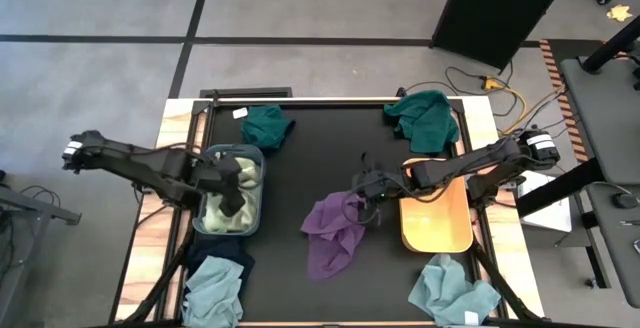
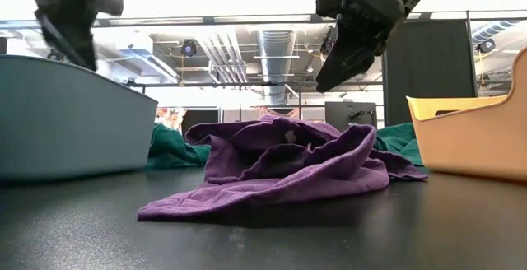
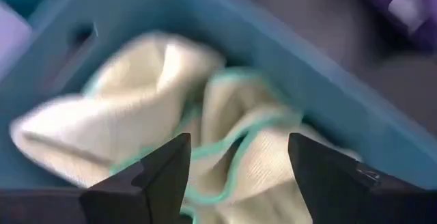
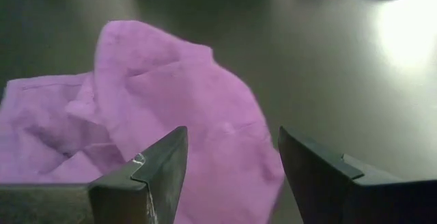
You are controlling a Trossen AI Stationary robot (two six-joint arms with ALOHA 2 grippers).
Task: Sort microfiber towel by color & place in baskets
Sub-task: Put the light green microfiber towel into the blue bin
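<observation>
A purple towel [image 1: 335, 230] lies crumpled on the black mat, also in the low view [image 2: 284, 167] and right wrist view [image 4: 164, 121]. My right gripper [image 1: 372, 190] hangs open above the purple towel's far right part, apart from it [image 4: 232, 162]. Pale yellow-green towels [image 3: 171, 128] lie in the grey-blue basket [image 1: 228, 190]. My left gripper [image 1: 232, 183] is open over that basket, above the towels [image 3: 235, 166]. The orange-tan basket [image 1: 437, 213] stands to the right of the purple towel.
Dark teal towels lie at the mat's far edge [image 1: 267, 125] and far right corner [image 1: 425, 118]. Light blue-grey towels sit at the near left [image 1: 215, 290] and near right [image 1: 452, 290], with a navy towel [image 1: 222, 261] near the grey-blue basket.
</observation>
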